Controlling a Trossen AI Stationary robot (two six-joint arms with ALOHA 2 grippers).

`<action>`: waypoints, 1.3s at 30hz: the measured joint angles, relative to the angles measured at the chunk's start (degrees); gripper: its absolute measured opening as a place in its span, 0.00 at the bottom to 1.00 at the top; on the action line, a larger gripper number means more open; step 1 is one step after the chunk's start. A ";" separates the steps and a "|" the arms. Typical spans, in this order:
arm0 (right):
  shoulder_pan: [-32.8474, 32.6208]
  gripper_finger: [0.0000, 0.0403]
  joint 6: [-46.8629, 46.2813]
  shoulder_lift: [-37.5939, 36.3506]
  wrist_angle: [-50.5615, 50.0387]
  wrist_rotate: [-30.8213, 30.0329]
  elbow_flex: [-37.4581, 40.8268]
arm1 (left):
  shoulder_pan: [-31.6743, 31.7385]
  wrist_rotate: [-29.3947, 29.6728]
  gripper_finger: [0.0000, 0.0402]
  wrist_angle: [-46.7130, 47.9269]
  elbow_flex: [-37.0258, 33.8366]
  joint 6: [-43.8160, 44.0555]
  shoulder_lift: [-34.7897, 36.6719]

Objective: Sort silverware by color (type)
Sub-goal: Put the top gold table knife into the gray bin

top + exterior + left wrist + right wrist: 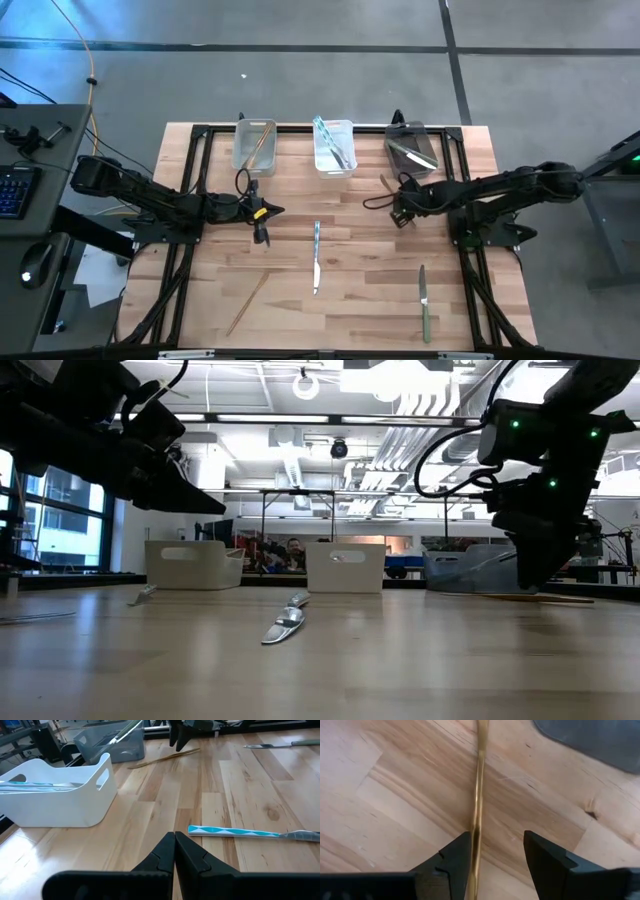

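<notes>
Wooden tabletop (350, 300) on a black frame, three little bins along the far edge: a clear one (254, 146) with gold pieces, a white one (334, 146) with teal-handled ones, a grey one (412, 148) with green-handled ones. A few pieces are loose on the wood: a gold piece (387, 186) just in front of the grey bin, a teal-handled knife (316, 257) in the middle, a green-handled knife (424, 302) toward the near right, and another thin gold one (246, 304) near left.

Right gripper (496, 851) hangs right over that gold piece (477, 795), fingers spread, the stem lying by the inner edge of one finger (451, 861). Left gripper (175, 851) sits above the table left of centre, fingers pressed together, holding nothing.

Handling-wise, my guess is this stuff is light, stiff and slick, and it lies almost flat on the wood, so it'll want to skate or pivot when pinched. I'd grab mid-stem, across the narrow width, fingertips almost down on the board.

Only the right wrist view shows how the stem lines up with the fingers; from above the arm mostly covers it. Left wrist view gives the teal zigzag on the knife handle (235, 832). Low view shows the gap under both grippers, plus a person way back in the room.
</notes>
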State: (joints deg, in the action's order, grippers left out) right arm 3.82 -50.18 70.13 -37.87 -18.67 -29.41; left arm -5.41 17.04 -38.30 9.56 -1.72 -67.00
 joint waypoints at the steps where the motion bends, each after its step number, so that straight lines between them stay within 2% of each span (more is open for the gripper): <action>1: 0.18 0.41 0.18 0.00 0.00 0.20 0.00 | 0.00 0.00 0.00 0.08 0.00 0.02 0.00; 14: 1.09 0.41 2.25 0.00 1.69 1.90 0.21 | 0.00 0.02 0.00 1.06 0.00 0.20 0.00; 23: 1.02 0.41 1.14 -0.33 11.27 1.88 7.50 | 0.00 0.04 0.00 1.11 0.00 0.61 0.00; 27: 0.98 0.33 0.91 -0.28 12.04 1.53 8.31 | 0.00 0.09 0.00 1.08 0.00 0.76 0.00; 36: 0.71 0.06 5.24 -0.11 15.85 2.87 8.57 | 0.02 0.08 0.00 1.02 0.00 1.69 0.01; 39: -0.69 0.01 6.97 -0.03 18.00 2.64 8.67 | 0.04 -0.98 0.00 1.09 0.00 2.81 0.02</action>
State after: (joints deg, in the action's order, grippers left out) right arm 3.13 -43.21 70.10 -19.87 -16.03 -20.74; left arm -5.37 16.06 -37.21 9.56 1.10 -66.98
